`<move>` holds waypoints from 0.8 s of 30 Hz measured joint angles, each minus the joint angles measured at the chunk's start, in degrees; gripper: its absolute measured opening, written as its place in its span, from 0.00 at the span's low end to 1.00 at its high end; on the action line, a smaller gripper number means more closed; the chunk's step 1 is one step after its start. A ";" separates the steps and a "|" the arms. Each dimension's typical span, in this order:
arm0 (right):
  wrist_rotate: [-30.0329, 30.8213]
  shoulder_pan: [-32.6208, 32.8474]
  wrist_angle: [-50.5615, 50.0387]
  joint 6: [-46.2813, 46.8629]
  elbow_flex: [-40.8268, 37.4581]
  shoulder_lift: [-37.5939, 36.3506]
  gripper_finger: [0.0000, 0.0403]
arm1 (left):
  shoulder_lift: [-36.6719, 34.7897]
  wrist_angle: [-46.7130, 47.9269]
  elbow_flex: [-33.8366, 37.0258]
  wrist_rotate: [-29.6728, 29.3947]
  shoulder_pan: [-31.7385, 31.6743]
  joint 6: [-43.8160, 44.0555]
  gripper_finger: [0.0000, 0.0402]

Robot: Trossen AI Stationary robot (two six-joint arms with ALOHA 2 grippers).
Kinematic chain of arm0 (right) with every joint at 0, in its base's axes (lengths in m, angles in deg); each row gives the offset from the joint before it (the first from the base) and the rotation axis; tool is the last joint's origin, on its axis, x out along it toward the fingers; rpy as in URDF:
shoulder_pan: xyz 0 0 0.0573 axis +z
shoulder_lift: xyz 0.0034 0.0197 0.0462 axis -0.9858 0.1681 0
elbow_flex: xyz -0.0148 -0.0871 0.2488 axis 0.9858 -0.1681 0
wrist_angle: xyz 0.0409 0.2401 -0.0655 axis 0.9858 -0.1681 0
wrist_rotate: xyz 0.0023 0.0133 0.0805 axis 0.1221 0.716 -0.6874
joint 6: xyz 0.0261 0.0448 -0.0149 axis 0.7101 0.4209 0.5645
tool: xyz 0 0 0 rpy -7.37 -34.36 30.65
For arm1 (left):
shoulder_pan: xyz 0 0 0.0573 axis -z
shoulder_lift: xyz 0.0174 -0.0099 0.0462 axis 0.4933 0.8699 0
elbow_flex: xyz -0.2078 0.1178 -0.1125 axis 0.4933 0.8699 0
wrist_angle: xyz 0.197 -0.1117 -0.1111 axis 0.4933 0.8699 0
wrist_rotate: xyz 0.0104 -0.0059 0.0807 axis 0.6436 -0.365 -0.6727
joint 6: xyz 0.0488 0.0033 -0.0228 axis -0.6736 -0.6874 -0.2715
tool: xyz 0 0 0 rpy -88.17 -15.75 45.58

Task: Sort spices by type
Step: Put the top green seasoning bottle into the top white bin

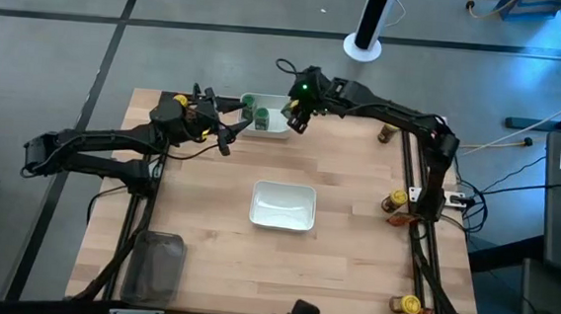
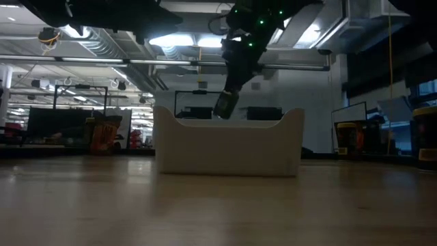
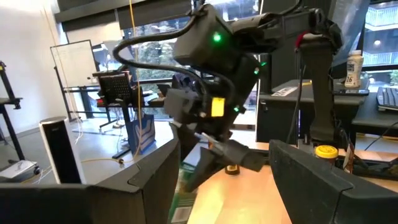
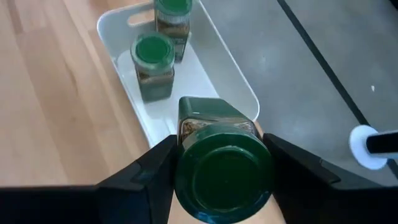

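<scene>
Right wrist view showed your right gripper [image 4: 221,171] clamped on a green-capped jar [image 4: 222,163], its two fingers pressing the jar's sides, held above one end of the far white bowl [image 4: 233,81]. Two more green-capped jars [image 4: 153,65] stood upright inside that bowl, one just beyond the other. From above, you had that gripper [image 1: 297,116] at the bowl's right end, by the table's far edge. Your left gripper [image 1: 231,131] hung just beside the bowl's left end with its fingers apart and nothing between them. A second white bowl [image 1: 282,206] sat near the middle of the table [image 1: 207,221]. Yellow-capped jars [image 1: 395,200] stood along the right edge, and a clear tray [image 1: 154,265] lay at the near left corner.
</scene>
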 joint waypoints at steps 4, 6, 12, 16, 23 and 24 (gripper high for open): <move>-0.71 -0.36 4.57 -1.02 0.00 0.19 0.54 | 0.00 -0.07 0.00 0.00 -0.02 0.00 0.59; -1.58 -0.63 7.21 -0.87 0.00 0.19 0.54 | 0.00 -0.07 0.00 0.00 -0.07 0.00 0.59; -2.57 -1.02 10.88 -1.10 0.00 0.21 0.54 | 0.00 0.34 0.00 -1.62 -0.11 0.55 0.59; -2.93 -1.36 8.53 -1.25 0.00 0.20 0.54 | 1.49 2.59 0.00 -7.41 -0.40 -3.86 0.59; -4.67 -1.33 4.99 -1.28 0.00 0.21 0.54 | 9.72 -4.27 -0.01 -10.12 -4.76 -7.83 0.59; -5.52 -1.33 4.80 -1.26 0.00 0.21 0.54 | 11.16 -5.48 -0.02 -10.11 -5.54 -7.86 0.59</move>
